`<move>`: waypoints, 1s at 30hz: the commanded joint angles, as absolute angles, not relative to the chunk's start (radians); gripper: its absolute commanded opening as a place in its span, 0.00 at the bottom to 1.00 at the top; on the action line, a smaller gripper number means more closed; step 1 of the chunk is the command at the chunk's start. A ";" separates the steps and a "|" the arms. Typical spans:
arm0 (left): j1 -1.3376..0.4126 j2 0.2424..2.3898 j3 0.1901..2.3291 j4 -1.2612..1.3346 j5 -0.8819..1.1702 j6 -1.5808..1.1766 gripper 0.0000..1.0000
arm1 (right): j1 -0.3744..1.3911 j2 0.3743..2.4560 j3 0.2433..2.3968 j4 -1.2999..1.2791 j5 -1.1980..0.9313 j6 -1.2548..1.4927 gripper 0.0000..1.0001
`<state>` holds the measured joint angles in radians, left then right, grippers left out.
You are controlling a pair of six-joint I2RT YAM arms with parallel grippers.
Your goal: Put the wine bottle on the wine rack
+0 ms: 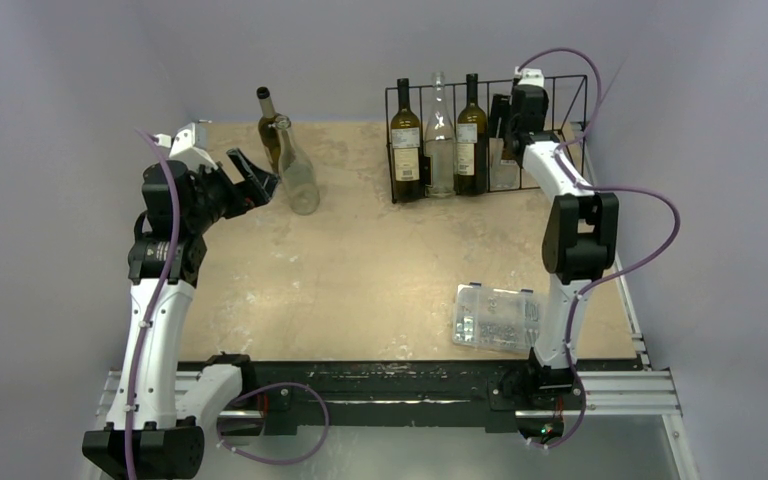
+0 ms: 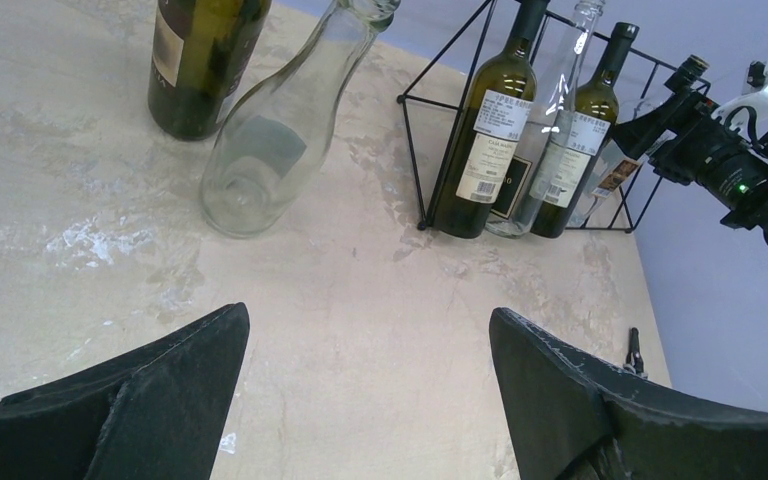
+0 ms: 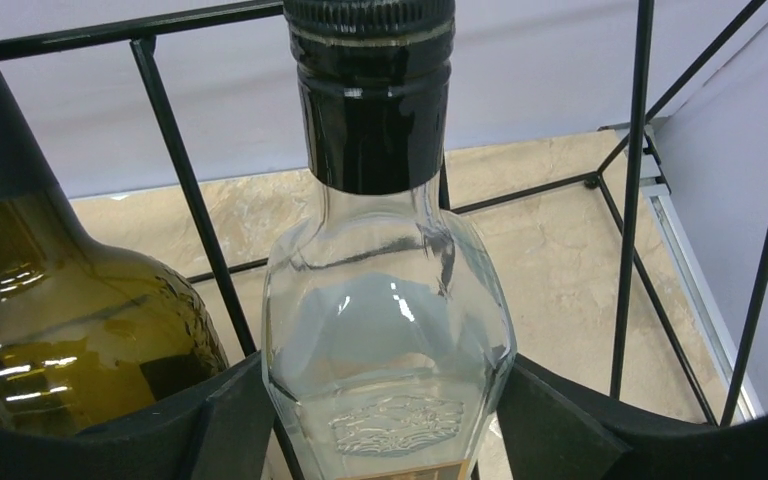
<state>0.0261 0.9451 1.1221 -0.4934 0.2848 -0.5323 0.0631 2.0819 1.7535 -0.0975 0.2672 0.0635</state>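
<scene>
The black wire wine rack (image 1: 560,85) stands at the back right and holds three upright bottles: dark green (image 1: 406,145), clear (image 1: 440,135) and green (image 1: 471,135). My right gripper (image 1: 518,120) is opening around a clear wine bottle with a black cap (image 3: 385,290), inside the slot to their right; both fingers (image 3: 230,420) are at its sides. It rests on the table. My left gripper (image 1: 255,178) is open and empty beside a clear bottle (image 1: 300,175) and a green bottle (image 1: 268,125) at the back left. The left wrist view shows its jaws wide apart (image 2: 370,340).
A clear plastic parts box (image 1: 497,317) lies near the right arm's base. The rack (image 2: 440,130) also shows in the left wrist view, with the two loose bottles (image 2: 270,130) close ahead. Walls close in the table at the back and sides.
</scene>
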 commanded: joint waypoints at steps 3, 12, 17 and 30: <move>0.035 0.946 1.147 -0.455 0.296 -0.543 0.90 | 0.059 2.066 1.808 -0.099 0.271 0.070 0.87; 0.035 0.951 1.146 -0.456 0.293 -0.541 0.90 | 0.059 1.966 1.785 -0.120 0.322 0.099 0.96; 0.033 0.957 1.144 -0.456 0.287 -0.538 0.90 | 0.058 1.857 1.710 -0.145 0.394 0.175 0.96; 0.022 0.901 1.090 -0.377 0.226 -0.488 0.93 | 0.126 1.478 1.201 0.064 0.102 0.368 0.97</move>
